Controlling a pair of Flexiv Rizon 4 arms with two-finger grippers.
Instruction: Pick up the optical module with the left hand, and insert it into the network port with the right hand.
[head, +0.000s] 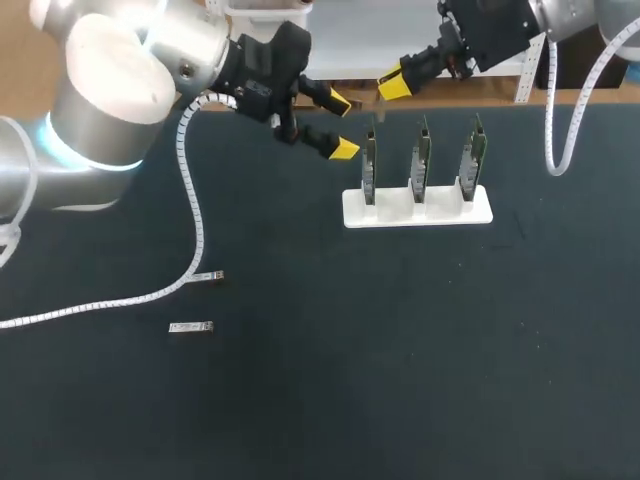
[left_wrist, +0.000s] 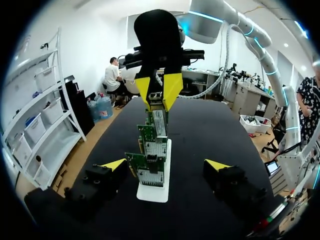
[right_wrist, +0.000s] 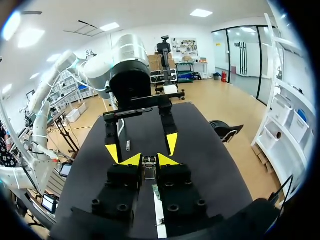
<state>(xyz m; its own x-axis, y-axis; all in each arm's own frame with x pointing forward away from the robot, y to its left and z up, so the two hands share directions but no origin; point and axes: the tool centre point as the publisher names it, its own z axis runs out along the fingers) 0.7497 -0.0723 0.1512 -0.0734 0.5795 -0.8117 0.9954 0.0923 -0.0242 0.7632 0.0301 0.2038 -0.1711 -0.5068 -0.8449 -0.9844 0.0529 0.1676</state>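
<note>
**A:** The optical module (right_wrist: 149, 167) is pinched in the right pincer (right_wrist: 149, 161), with both yellow tips pressed against its sides.

**B:** Confirmed. Under that pincer, 3 upright circuit boards (head: 421, 160) are seen, slotted into a white stand (head: 418, 210) on the worktop (head: 400, 350).

**A:** And the left pincer (left_wrist: 165, 165)?

**B:** It is spread wide and nothing is held. The stand's near end is found just ahead of its fingers. A spare module (head: 190, 327) and a second spare module (head: 207, 276) are seen flat on the worktop, well apart from both pincers.
</note>
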